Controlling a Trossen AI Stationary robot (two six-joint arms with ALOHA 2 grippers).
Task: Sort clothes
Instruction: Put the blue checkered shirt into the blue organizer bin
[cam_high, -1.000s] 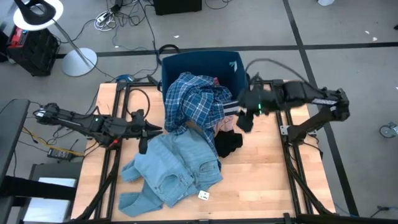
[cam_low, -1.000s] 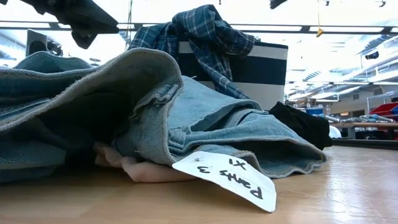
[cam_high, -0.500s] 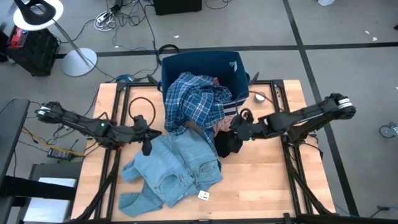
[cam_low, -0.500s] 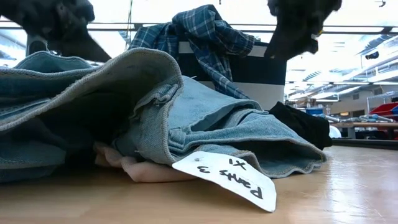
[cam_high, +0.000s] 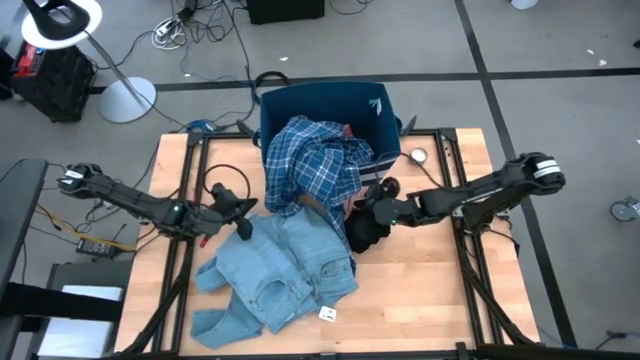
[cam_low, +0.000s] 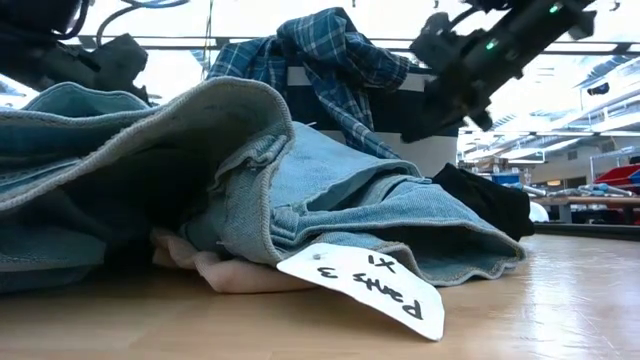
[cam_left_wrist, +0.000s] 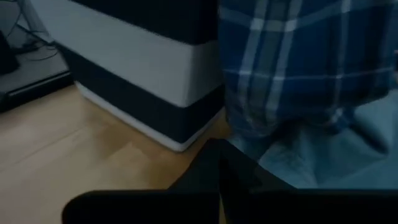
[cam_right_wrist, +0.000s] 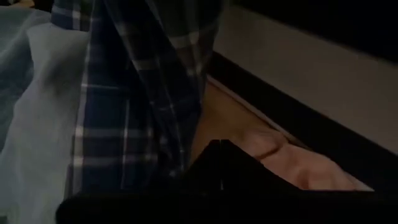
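Light blue denim pieces (cam_high: 280, 270) lie heaped on the table's middle. A navy-white plaid shirt (cam_high: 315, 165) hangs over the near rim of the navy bin (cam_high: 330, 100) onto the denim. A black garment (cam_high: 368, 235) lies to the right of the denim, and a pink item (cam_right_wrist: 280, 162) lies at the bin's foot. My left gripper (cam_high: 245, 226) is shut at the denim's far left edge. My right gripper (cam_high: 372, 210) is shut with nothing between its fingers. It hangs above the black garment's far edge and the pink item, in front of the bin. My left gripper comes in slanting from the table's left with its fingertips (cam_left_wrist: 217, 155) shut at the denim's far left edge (cam_left_wrist: 292, 162). No cloth shows between them. Whether they touch the denim I cannot tell.
A white paper tag (cam_high: 327, 314) lies at the denim's near edge. The bin stands at the far edge, with striped walls (cam_left_wrist: 155, 68). Bare wood shows at the near right (cam_high: 420, 300) and far left (cam_high: 215, 160). Black frame rails (cam_high: 465, 270) run along both sides.
My right gripper has swung down from beside the bin's right wall, toward the near edge and leftward, to the black garment. My left gripper has moved down toward the denim's edge. The clothes have kept still.
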